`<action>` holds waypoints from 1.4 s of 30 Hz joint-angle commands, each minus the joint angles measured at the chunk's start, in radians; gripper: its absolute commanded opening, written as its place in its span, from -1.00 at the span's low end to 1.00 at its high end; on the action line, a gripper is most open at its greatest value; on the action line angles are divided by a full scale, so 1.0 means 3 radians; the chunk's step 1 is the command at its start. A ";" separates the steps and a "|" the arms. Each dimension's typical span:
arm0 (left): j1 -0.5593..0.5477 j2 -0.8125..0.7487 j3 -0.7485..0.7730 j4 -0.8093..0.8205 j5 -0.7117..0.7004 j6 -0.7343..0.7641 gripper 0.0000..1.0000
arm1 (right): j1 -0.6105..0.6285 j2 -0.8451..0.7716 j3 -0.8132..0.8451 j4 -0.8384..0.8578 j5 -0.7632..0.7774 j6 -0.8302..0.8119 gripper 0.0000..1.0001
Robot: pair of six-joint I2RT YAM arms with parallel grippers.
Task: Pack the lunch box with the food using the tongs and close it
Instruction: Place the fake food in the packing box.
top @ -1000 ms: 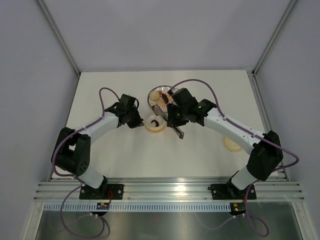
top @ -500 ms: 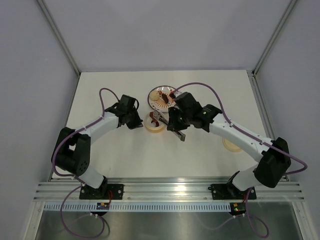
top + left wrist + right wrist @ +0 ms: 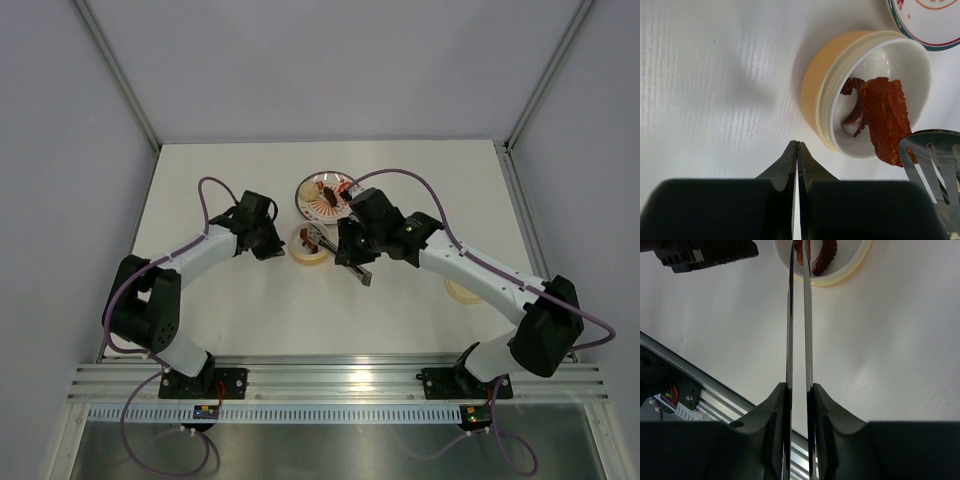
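My right gripper (image 3: 799, 390) is clamped on the long slim silver metal tongs (image 3: 798, 315), its fingers pressing the two thin arms nearly together. The tong tips reach into the small round cream-yellow plastic lunch box (image 3: 816, 95). The tub sits on the white table (image 3: 230, 310), just beside the red-and-white patterned plate (image 3: 920, 22), on the side nearer the arm bases. In the tub, a red-brown strip of food (image 3: 885, 117) hangs over the rim with a tong tip against it. A darker curled piece (image 3: 852, 86) lies under it (can't tell if the tongs pinch the strip or only rest on it). More small pieces lie on the plate. My left gripper (image 3: 797, 152) is fully closed on nothing, just beside the tub's wall, not touching. A flat cream disc lid (image 3: 463, 288) lies well apart to the right, partly under my right arm.
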 commanded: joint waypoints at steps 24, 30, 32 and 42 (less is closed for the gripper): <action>0.0016 -0.0143 -0.0072 0.0084 -0.0089 0.0044 -1.00 | 0.0037 0.0132 0.0083 0.0105 0.0208 0.0010 -0.07; 0.0017 -0.0133 -0.0087 0.0089 -0.0094 0.0044 -1.00 | 0.0042 0.0046 0.0159 0.0059 0.0309 0.0010 -0.08; 0.0011 -0.0133 -0.0092 0.0084 -0.0095 0.0044 -1.00 | 0.0042 0.0010 0.0205 0.0028 0.0402 0.0005 -0.08; 0.0011 -0.0306 -0.0092 0.0002 -0.0120 0.0059 -1.00 | -0.0029 -0.0103 0.0379 -0.0187 0.1322 -0.0098 -0.40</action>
